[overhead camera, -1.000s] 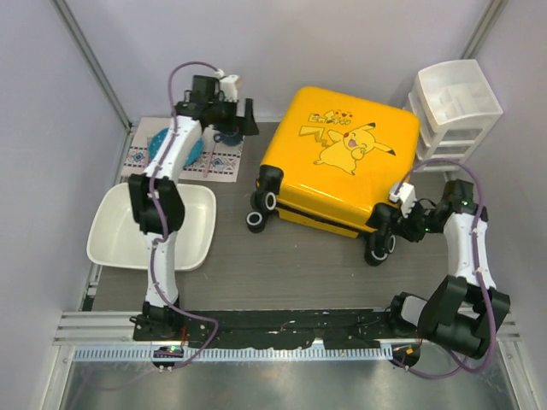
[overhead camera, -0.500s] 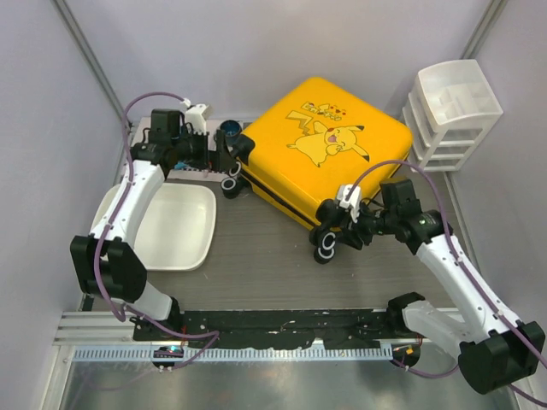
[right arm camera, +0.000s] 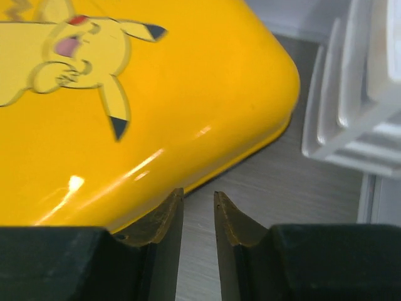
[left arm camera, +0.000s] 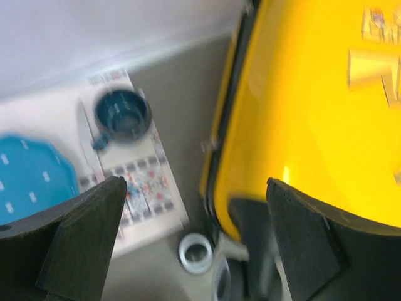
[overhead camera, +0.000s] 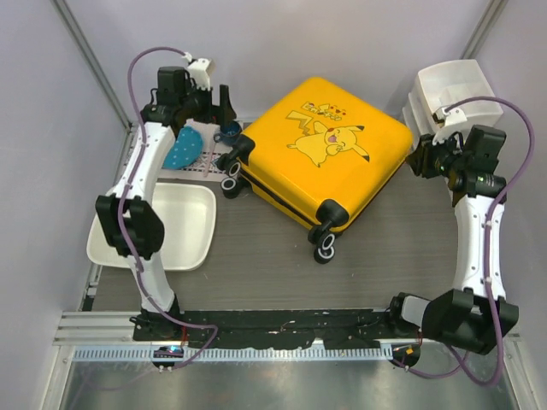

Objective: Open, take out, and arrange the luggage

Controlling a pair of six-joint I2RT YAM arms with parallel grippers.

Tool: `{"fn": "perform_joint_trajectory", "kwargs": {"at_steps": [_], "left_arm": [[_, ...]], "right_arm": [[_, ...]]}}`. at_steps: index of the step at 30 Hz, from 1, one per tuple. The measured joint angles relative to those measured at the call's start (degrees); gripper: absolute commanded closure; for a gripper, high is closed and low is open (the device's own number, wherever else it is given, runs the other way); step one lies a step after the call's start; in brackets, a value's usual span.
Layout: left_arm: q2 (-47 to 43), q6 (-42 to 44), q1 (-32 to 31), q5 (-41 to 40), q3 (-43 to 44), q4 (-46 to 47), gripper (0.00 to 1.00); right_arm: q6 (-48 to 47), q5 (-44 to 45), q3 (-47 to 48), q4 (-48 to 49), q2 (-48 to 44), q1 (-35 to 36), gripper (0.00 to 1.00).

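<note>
Grey tabletop [overhead camera: 256, 265] carries the closed yellow luggage [overhead camera: 320, 149] lying flat mid-table, left gripper [left arm camera: 195, 185] gaping wide above its wheeled corner, right gripper [right arm camera: 198, 194] narrowly parted, unladen, beside its opposite corner.

The grey table [overhead camera: 256, 265] bears the luggage [overhead camera: 342, 162], a white tray [overhead camera: 184, 224], a patterned mat [left arm camera: 145, 187] and a white drawer unit [overhead camera: 453, 85].

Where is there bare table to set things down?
Widest bare patch: the dark tabletop between the yellow hard-shell suitcase, the white plastic tray and the arm bases. A narrower strip lies between suitcase and right arm. Crowded far left: patterned placemat, blue plate, blue cup, suitcase wheels. White drawer unit fills the far right.
</note>
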Motion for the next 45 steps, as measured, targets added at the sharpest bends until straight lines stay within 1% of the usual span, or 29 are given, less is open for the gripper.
{"fn": "perform_joint_trajectory", "kwargs": {"at_steps": [3, 5, 7, 10, 14, 16, 20, 24, 28, 30, 33, 35, 36, 38, 40, 42, 43, 45], "left_arm": [[9.5, -1.9, 0.0, -1.4, 11.7, 2.7, 0.11], [18.2, -2.7, -0.2, -1.2, 22.2, 4.2, 0.12], [26.3, -3.3, -0.5, -0.9, 29.9, 6.0, 0.11], [34.8, -3.3, -1.6, -0.1, 34.2, 7.9, 0.09], [42.7, -1.8, -4.3, 3.3, 34.4, 9.3, 0.09], [45.2, -1.1, -5.2, 6.5, 34.6, 12.3, 0.09], [45.3, 4.7, -5.3, 13.1, 34.6, 14.3, 0.09], [45.3, 9.2, -6.1, 18.3, 34.2, 14.6, 0.10], [45.3, 11.5, -7.4, 23.3, 34.1, 12.6, 0.09], [45.0, 13.8, -8.3, 25.6, 34.1, 9.8, 0.06], [43.2, 19.4, -10.8, 26.1, 33.3, 4.8, 0.04], [41.3, 22.0, -12.3, 23.4, 31.3, 4.5, 0.01], [40.3, 21.4, -12.6, 21.7, 29.6, 5.8, 0.00], [38.2, 17.3, -12.5, 19.4, 25.1, 10.1, 0.00], [34.6, 8.9, -11.1, 17.1, 16.2, 18.1, 0.01], [31.3, 0.3, -8.8, 15.5, 9.2, 23.5, 0.00], [28.9, -4.0, -7.1, 15.1, 5.6, 25.0, 0.00], [23.7, -9.0, -3.1, 12.4, 0.6, 25.5, 0.00]], "right_arm": [[1.0, 2.5, -3.8, 1.6, 3.2, -3.0, 0.74], [-0.1, 3.6, -8.1, 1.6, 2.8, -4.5, 0.76], [-3.0, 3.8, -12.2, 1.2, 1.5, -5.4, 0.77], [-9.7, 3.2, -16.5, -1.6, -2.0, -5.7, 0.78], [-20.5, 1.2, -17.4, -8.1, -6.6, -5.9, 0.78], [-25.3, 0.5, -17.4, -11.4, -7.9, -5.9, 0.78], [-36.2, -0.4, -17.8, -19.6, -9.0, -5.9, 0.77], [-46.9, -1.5, -20.7, -25.6, -10.2, -5.9, 0.75], [-53.7, -3.1, -24.9, -26.6, -9.5, -5.9, 0.74], [-56.3, -3.9, -26.1, -26.4, -7.9, -5.9, 0.74], [-60.6, -4.2, -26.5, -26.4, -5.7, -6.2, 0.73], [-63.3, -4.0, -26.5, -27.0, -6.1, -7.8, 0.72], [-64.6, -4.0, -26.5, -27.3, -6.9, -8.1, 0.72], [-65.9, -4.0, -26.7, -27.2, -8.3, -7.5, 0.72], [-65.9, -3.7, -27.4, -26.8, -10.0, -5.6, 0.71], [-64.0, -3.2, -29.0, -24.9, -12.2, -0.9, 0.69], [-61.9, -3.5, -30.1, -23.3, -13.4, 2.8, 0.68], [-56.0, -4.0, -33.2, -18.4, -15.4, 11.5, 0.66]]}}
